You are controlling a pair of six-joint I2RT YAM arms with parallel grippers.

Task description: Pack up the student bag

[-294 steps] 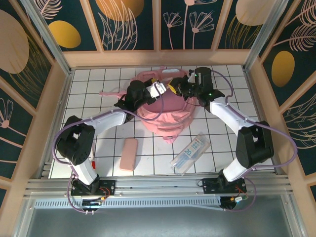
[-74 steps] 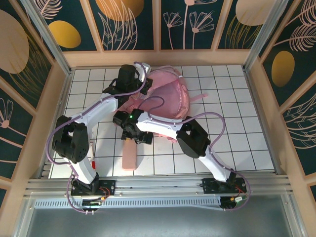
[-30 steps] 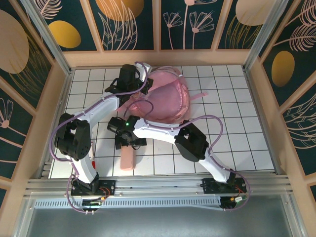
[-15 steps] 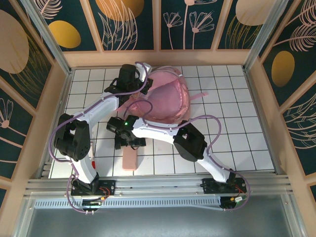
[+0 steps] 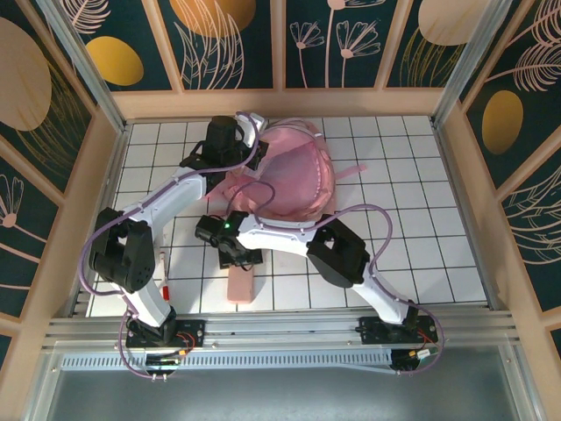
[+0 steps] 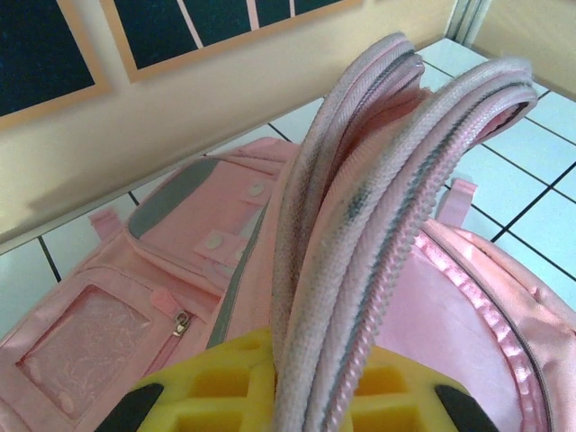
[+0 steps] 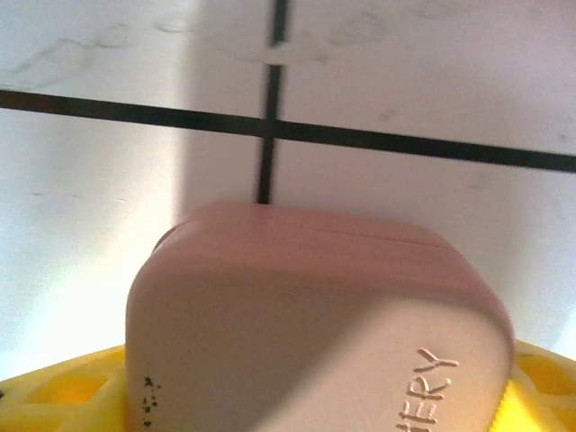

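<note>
My left gripper (image 6: 288, 407) is clamped on the backpack's (image 5: 294, 175) zip edge (image 6: 378, 180) and lifts it so that the mouth gapes. The backpack lies at the far middle of the table (image 5: 412, 228), near the back wall. My right gripper (image 5: 238, 256) reaches across to the near left and grasps the pink pencil case (image 7: 306, 306) by one end, with pads (image 7: 54, 387) against both sides. I judge the mouth is held open to receive that case.

Left arm (image 5: 166, 198), right arm (image 5: 280, 233): white shells, black joint housings, lilac cables (image 5: 377, 209) looped alongside; green light (image 5: 226, 224); yellow fingers (image 6: 207, 409).
</note>
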